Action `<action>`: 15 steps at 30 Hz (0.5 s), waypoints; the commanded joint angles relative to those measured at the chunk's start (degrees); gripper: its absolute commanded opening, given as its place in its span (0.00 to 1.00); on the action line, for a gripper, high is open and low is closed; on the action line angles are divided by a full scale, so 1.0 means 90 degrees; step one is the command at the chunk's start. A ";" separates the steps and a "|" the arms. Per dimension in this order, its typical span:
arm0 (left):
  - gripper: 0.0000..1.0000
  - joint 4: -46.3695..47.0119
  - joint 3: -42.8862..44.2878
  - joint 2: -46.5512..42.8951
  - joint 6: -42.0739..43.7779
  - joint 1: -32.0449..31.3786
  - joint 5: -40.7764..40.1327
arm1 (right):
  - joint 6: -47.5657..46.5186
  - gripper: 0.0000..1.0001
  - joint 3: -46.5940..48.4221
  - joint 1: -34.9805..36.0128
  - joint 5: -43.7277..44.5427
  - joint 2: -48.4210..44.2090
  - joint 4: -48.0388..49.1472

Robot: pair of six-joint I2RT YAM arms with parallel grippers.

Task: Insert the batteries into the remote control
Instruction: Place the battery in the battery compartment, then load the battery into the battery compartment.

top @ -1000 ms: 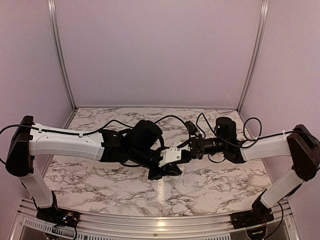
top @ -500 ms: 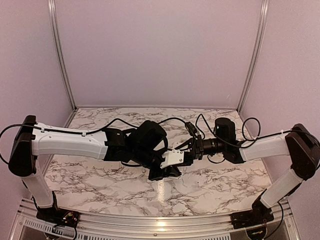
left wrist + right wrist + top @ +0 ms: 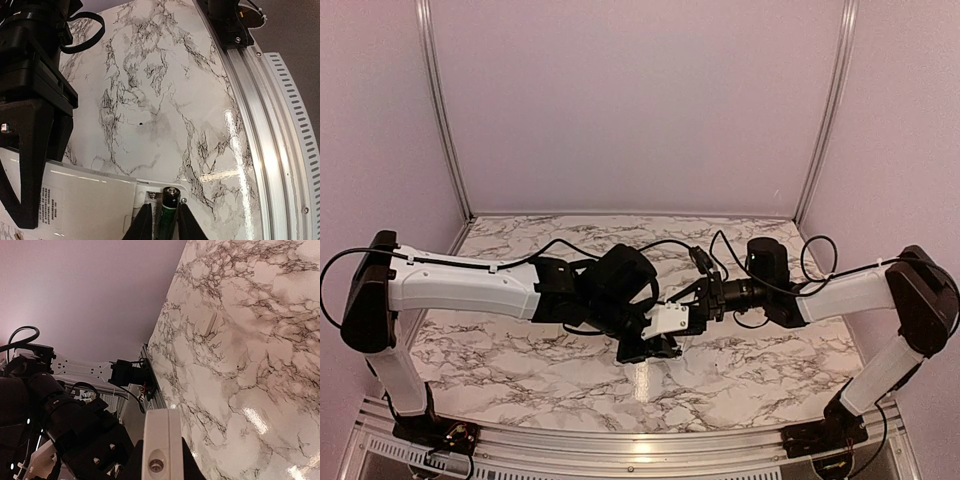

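The white remote control [image 3: 670, 319] is held in the air over the table's middle, between the two arms. My right gripper [image 3: 696, 311] is shut on one end of it; in the right wrist view the remote [image 3: 160, 427] stands end-on between the fingers of my right gripper [image 3: 161, 452]. My left gripper [image 3: 163, 207] is opening around a dark green and black battery [image 3: 168, 207]. The battery's tip sits at the open battery bay in the back of the remote [image 3: 85, 200], beside a spring contact. In the top view my left gripper [image 3: 653, 346] is just under the remote.
The marble table [image 3: 750, 365] lies below the held remote. A small flat white piece [image 3: 212, 323] lies on the marble. The aluminium front rail [image 3: 270, 150] runs along the table's near edge. Cables loop above the right wrist [image 3: 720, 245].
My left arm has shifted to the right, closer to the remote. The remote, held by my right gripper, has sunk slightly and moved a little left.
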 commanded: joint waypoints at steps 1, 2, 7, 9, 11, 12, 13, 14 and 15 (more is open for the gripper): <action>0.23 -0.0452 0.0026 0.0108 -0.0005 0.0028 -0.0311 | 0.0176 0.00 0.0092 0.0045 -0.0329 -0.0003 0.0345; 0.26 -0.0441 0.0033 0.0094 -0.0023 0.0028 -0.0325 | 0.0178 0.00 0.0086 0.0043 -0.0322 0.0000 0.0346; 0.40 -0.0345 0.0069 0.0074 -0.0166 0.0052 -0.0467 | 0.0193 0.00 0.0056 0.0020 -0.0318 0.0068 0.0398; 0.42 -0.0309 0.0095 0.0076 -0.0216 0.0071 -0.0543 | 0.0199 0.00 0.0050 0.0026 -0.0327 0.0095 0.0420; 0.45 -0.0276 0.0131 0.0058 -0.0293 0.0091 -0.0585 | 0.0192 0.00 0.0042 0.0015 -0.0320 0.0108 0.0426; 0.46 -0.0245 0.0132 0.0032 -0.0307 0.0103 -0.0592 | 0.0185 0.00 0.0041 0.0009 -0.0319 0.0127 0.0426; 0.47 -0.0201 0.0119 0.0002 -0.0324 0.0106 -0.0620 | 0.0184 0.00 0.0039 0.0006 -0.0314 0.0141 0.0426; 0.49 -0.0153 0.0107 -0.0063 -0.0353 0.0106 -0.0654 | 0.0185 0.00 0.0031 0.0003 -0.0310 0.0170 0.0433; 0.50 -0.0097 0.0087 -0.0127 -0.0367 0.0106 -0.0682 | 0.0179 0.00 0.0022 -0.0005 -0.0314 0.0194 0.0456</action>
